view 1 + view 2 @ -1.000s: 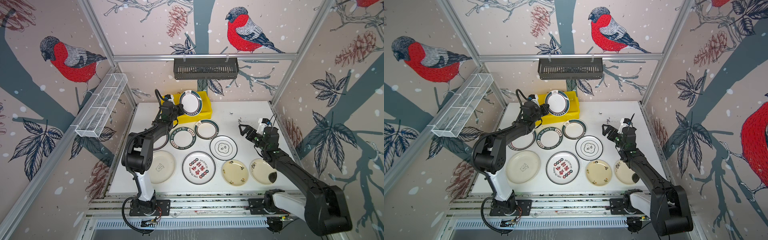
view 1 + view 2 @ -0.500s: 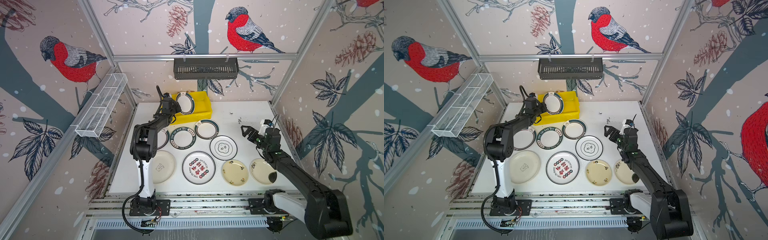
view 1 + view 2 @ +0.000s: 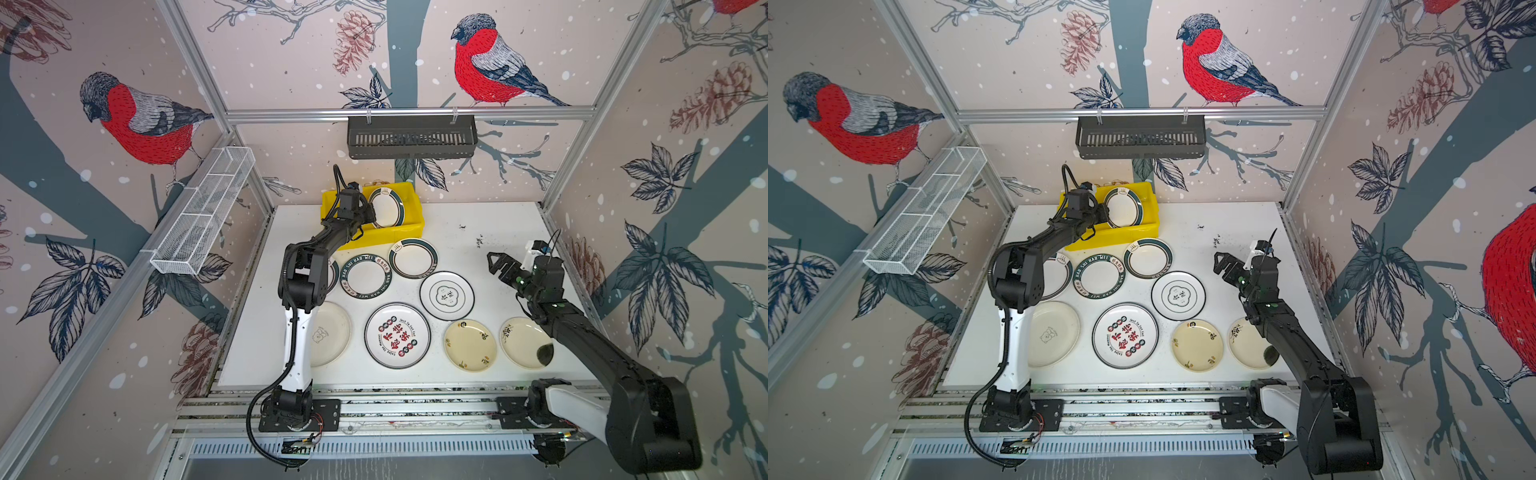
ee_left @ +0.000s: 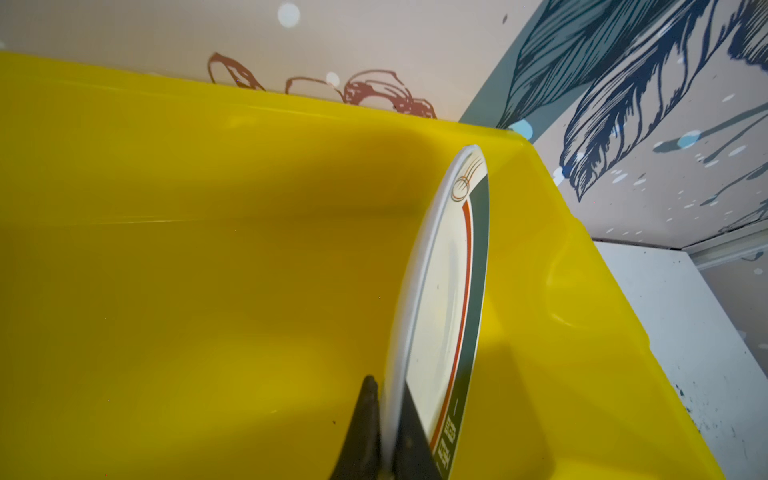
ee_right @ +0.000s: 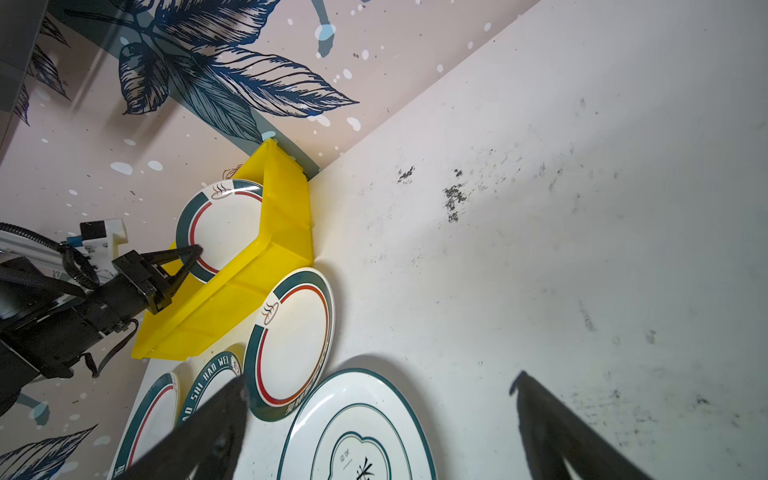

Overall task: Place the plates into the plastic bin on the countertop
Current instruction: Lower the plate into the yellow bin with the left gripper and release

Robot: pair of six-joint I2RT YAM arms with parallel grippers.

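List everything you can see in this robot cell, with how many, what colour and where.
countertop: one, white with black specks, cell floor
plastic bin: one, yellow, rear of countertop
held plate: one, white with green and red rim, on edge, partly inside plastic bin
green-rimmed plates: three, white, flat in a row before plastic bin, one partly hidden
thin-rimmed plate: one, white, mid countertop
red-character plate: one, white, front centre
cream plates: three, cream, front row
slotted basket: one, dark, on rear rail
wire-mesh tray: one, white, on left-side rail
left hand: one, black, shut on held plate
right hand: one, black, open, above countertop's right side
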